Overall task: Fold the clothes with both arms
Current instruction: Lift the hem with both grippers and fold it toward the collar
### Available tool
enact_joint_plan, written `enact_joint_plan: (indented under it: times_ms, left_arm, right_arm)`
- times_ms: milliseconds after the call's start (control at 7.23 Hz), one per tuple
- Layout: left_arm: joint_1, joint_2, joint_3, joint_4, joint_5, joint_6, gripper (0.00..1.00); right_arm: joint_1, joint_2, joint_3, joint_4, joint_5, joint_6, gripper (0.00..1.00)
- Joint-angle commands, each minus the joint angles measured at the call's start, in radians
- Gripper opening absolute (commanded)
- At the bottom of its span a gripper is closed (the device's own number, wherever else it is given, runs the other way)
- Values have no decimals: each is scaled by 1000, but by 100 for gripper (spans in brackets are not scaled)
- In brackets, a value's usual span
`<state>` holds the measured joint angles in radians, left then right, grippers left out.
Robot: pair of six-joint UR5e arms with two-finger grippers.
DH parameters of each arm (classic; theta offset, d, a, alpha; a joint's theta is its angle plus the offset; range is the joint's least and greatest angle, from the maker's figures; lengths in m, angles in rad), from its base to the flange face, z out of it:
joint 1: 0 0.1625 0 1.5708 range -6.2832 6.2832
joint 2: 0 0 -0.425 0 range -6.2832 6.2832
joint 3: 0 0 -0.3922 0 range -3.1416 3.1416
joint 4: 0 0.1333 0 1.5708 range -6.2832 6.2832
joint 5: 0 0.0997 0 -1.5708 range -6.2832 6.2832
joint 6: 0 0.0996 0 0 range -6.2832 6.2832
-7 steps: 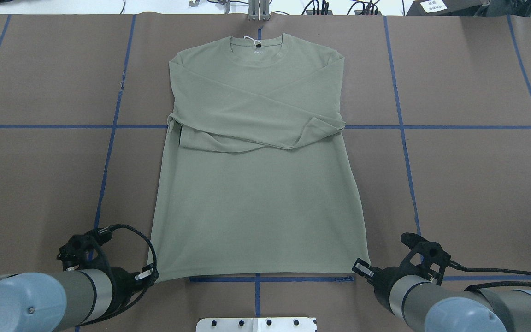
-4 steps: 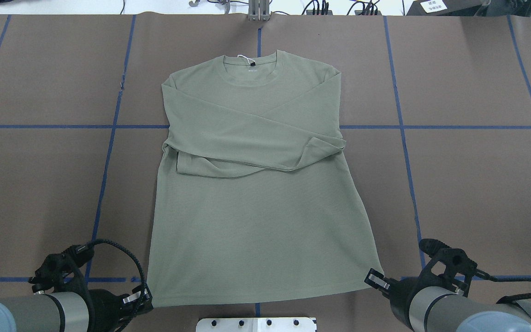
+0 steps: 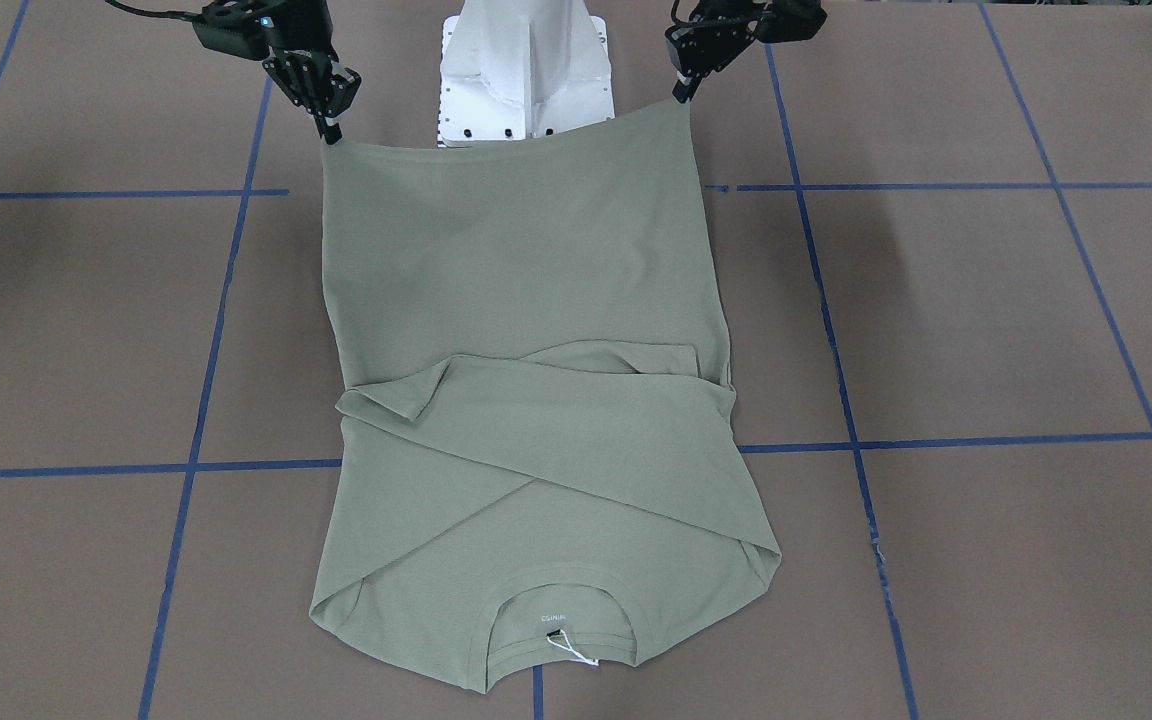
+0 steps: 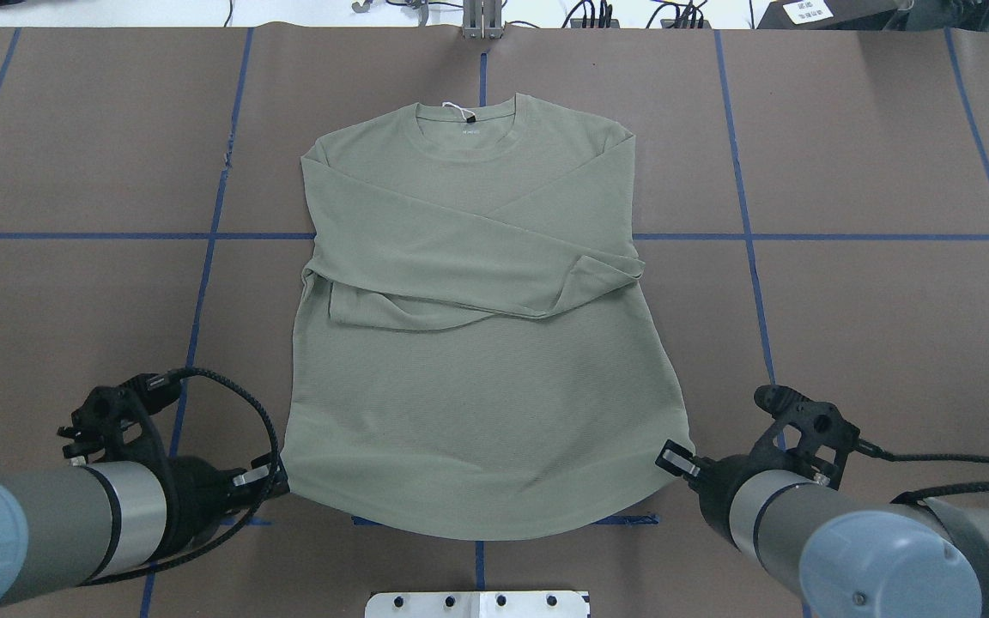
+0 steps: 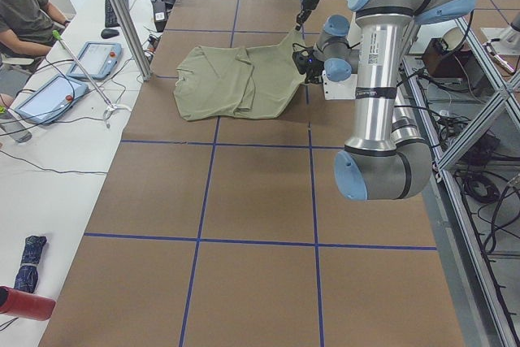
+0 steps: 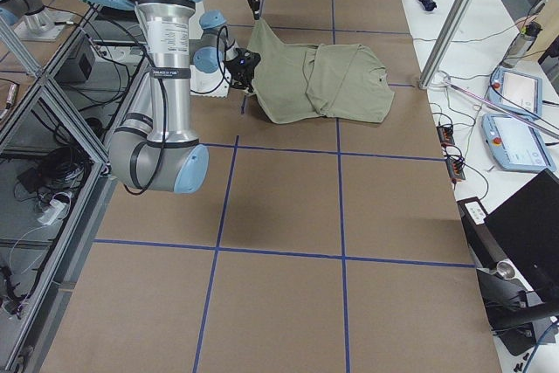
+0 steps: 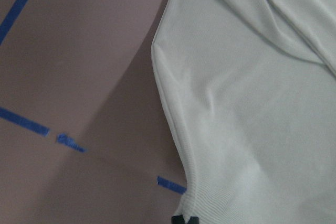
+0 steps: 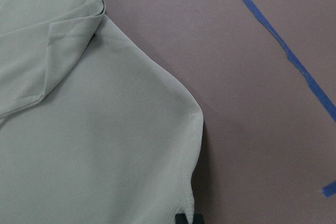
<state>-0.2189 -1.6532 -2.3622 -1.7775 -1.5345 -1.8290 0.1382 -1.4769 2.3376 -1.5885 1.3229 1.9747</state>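
Brown paper covers the table [image 4: 889,343], marked into large squares by blue tape lines [image 4: 743,172]. At the middle of the overhead view lies the shirt [image 4: 477,369], pale green, with its collar [image 4: 467,129] toward the top of the frame and its hem [image 4: 477,532] toward the bottom. Both sleeves [image 4: 460,257] are folded across the chest, one crossing over the other. A small black tag [image 3: 571,648] on a white string loop sits at the neck opening, low in the front-facing view.

The left arm [image 4: 39,532] comes in at the lower left of the overhead view, and the left gripper [image 4: 276,482] is clenched on the hem corner on that side. The right arm [image 4: 846,549] comes in at the lower right, and the right gripper [image 4: 676,457] is clamped on the other hem corner. Each wrist view shows black fingertips [image 7: 179,219] at the bottom edge of the frame pinching the ribbed hem. The two corners are held up off the table and the hem between them sags in a curve, while the collar end of the shirt lies flat. In the front-facing view the raised hem hangs across the top of the frame, in front of the white base [image 3: 526,60].

A seated person [image 5: 24,6] shows in the upper left of the exterior left view, at a white bench [image 5: 49,193] with two tablets [image 5: 49,97].
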Motion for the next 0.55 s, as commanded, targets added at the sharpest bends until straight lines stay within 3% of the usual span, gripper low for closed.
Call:
enact_joint_plan:
  times_ms: [0,138,415]
  left_arm:
    - [-170,-122,158,0,-6,205,0]
    - [-275,-210,282,-3,-12,315,0]
    - [-411,-313,456,-19,-12,394,0]
  right_arm:
    - [184,149,-136,-4,75,-211,0]
    - [313,217,-234,-2,175,-279,0]
    - [513,350,-451,7,257,-442,0]
